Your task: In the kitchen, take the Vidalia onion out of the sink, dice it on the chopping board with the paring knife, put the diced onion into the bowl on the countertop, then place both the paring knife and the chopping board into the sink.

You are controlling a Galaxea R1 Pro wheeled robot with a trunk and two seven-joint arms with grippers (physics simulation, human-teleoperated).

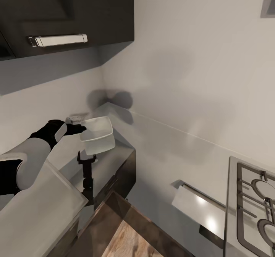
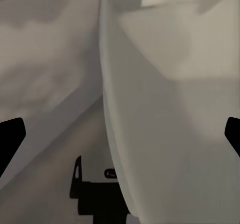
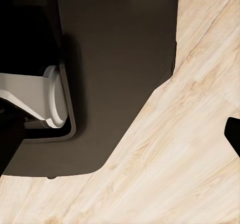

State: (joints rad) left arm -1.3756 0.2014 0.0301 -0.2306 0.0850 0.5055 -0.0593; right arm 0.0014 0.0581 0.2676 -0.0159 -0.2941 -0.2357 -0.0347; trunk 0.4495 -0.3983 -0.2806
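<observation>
**Bowl standing at the worktop corner**

Bowl (image 1: 98,134): your open left pincer (image 1: 78,129) is beside its left rim, and it stands on the grey worktop (image 1: 152,134), close to the corner where the two pale walls meet. It is upright, its open side turned up. In the left wrist view the bowl's (image 2: 165,124) white wall runs between the two dark fingertips (image 2: 11,134), but they are wide apart and your pincer is not clamped on the bowl.

Just below the bowl a black pincer-like part (image 1: 87,160) stands with its prongs apart; you see the same part (image 2: 92,196) in the left wrist view, under the bowl's edge. I cannot tell from these views whether it is your right pincer.

Your right wrist camera looks down on light wood floor (image 3: 190,149) and the robot's dark base (image 3: 115,74); one dark fingertip (image 3: 233,131) shows at the edge, and I cannot tell the right pincer's state.

Farther out, a black upper cabinet (image 1: 76,12) with a chrome handle (image 1: 57,40) hangs above, and a hob (image 1: 256,207) sits in the worktop at your right.
</observation>
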